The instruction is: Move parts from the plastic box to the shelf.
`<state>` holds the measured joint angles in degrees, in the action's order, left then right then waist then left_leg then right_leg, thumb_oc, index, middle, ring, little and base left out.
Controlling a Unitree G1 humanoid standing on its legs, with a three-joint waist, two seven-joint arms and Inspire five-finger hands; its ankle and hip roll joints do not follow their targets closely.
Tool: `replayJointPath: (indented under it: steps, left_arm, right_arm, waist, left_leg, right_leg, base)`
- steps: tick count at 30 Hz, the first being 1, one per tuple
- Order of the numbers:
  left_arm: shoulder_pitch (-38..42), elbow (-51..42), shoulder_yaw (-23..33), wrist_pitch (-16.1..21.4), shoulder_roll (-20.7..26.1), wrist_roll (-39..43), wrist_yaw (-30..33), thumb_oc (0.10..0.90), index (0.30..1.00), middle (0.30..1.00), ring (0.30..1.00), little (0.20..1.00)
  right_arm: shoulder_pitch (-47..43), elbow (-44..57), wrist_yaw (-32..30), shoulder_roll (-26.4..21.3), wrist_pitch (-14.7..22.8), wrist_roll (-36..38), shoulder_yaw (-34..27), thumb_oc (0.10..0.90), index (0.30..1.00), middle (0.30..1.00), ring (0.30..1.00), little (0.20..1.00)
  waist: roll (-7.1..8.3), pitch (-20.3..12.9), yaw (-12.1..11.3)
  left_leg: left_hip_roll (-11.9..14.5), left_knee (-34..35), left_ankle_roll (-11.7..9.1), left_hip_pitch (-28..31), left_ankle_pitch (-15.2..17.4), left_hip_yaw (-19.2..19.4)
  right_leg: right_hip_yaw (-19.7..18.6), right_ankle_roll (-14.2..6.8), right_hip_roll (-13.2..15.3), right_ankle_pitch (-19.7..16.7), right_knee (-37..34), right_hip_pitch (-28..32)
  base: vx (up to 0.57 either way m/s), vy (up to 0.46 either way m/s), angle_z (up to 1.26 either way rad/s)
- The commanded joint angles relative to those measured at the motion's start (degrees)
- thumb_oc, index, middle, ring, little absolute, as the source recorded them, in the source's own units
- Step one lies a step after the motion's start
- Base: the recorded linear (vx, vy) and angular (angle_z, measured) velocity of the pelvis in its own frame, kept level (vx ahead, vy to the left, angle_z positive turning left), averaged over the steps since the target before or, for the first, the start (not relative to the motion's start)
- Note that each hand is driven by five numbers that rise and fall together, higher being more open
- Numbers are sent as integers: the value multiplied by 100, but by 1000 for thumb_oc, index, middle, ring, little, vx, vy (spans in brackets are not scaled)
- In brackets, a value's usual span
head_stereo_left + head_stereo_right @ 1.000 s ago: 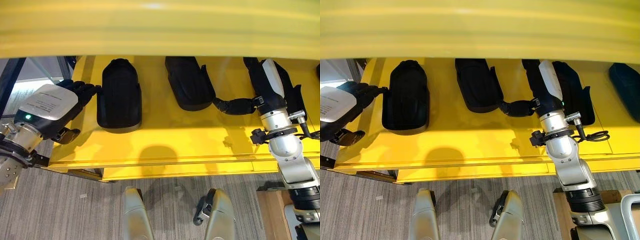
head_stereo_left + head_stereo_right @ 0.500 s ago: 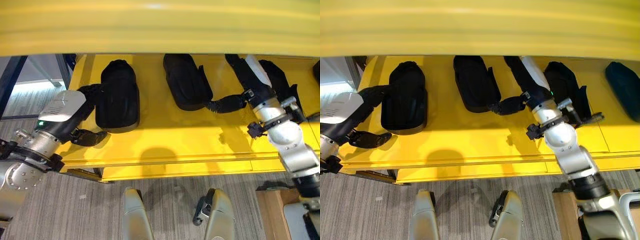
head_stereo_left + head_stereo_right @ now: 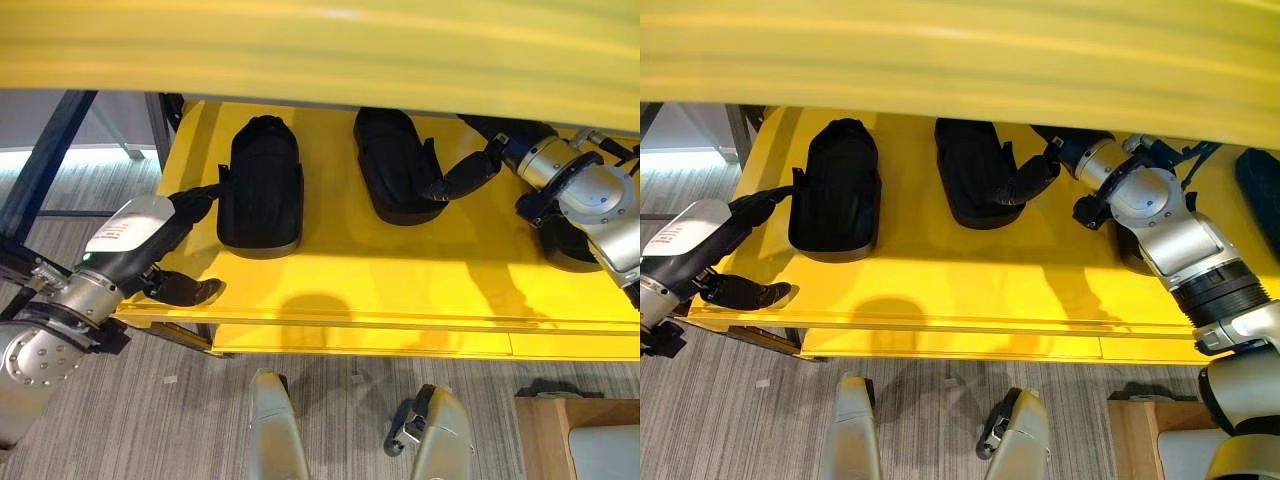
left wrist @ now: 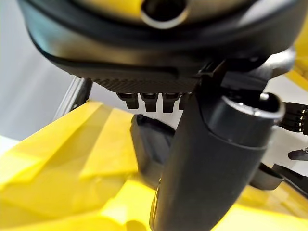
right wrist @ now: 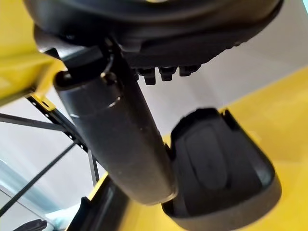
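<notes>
Left hand (image 3: pixel 150 235) fingers straight, thumb spread, holding nothing, beside left part (image 3: pixel 261 185) | part lies just right of fingertips, long axis front-to-back on shelf (image 3: pixel 350 290) | right hand (image 3: pixel 1035 178) relaxed, thumb touching middle part (image 3: pixel 973 172)

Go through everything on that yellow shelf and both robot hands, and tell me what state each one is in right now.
Left black part: lying flat on the shelf, left hand's fingers at its side.
Middle black part: lying flat, right hand's thumb against its side.
Right black part: on the shelf, largely hidden by the right arm.
Yellow shelf: front strip bare.
Left hand: open, fingers straight, thumb spread.
Right hand: open.
</notes>
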<state>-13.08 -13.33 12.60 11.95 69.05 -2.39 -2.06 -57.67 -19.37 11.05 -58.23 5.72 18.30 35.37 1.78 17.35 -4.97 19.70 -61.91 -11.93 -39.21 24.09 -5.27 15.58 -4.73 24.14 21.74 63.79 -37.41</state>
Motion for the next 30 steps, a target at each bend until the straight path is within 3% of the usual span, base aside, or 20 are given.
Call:
replayJointPath:
  steps: [1,13,18,30]
  left_arm:
    - [87,-141,525,390,422,424,155,900,1000,1000,1000,1000]
    - [107,-102,416,417,399,463,80,900,1000,1000,1000,1000]
    - [119,-89,351,400,312,430,72,900,1000,1000,1000,1000]
    - [220,-103,234,357,233,327,17,900,1000,1000,1000,1000]
  right_arm:
    - [-854,-352,-105,5,274,350,-131,900,1000,1000,1000,1000]
    - [-978,-1169,155,285,186,176,210,900,1000,1000,1000,1000]
    - [-717,-1517,35,552,201,-77,-35,900,1000,1000,1000,1000]
    - [-633,-2028,287,907,112,-412,117,900,1000,1000,1000,1000]
  waist:
    - [54,-385,14]
    - [8,-332,-47]
    - [-58,-277,-71]
    - [-95,-220,-129]
  left_leg:
    - [-115,185,543,-35,-141,216]
    - [-139,258,523,-82,-219,201]
    - [-158,255,548,-108,-239,177]
    - [-194,216,558,-214,-257,128]
  right_leg:
    - [-211,-2,-184,155,-373,404]
    - [-167,-11,-186,145,-407,396]
    - [-145,-23,-174,119,-408,407]
    - [-162,-3,-177,173,-333,322]
  base:
    - [0,0,0]
    - [0,0,0]
    - [-16,10,4]
    - [0,0,0]
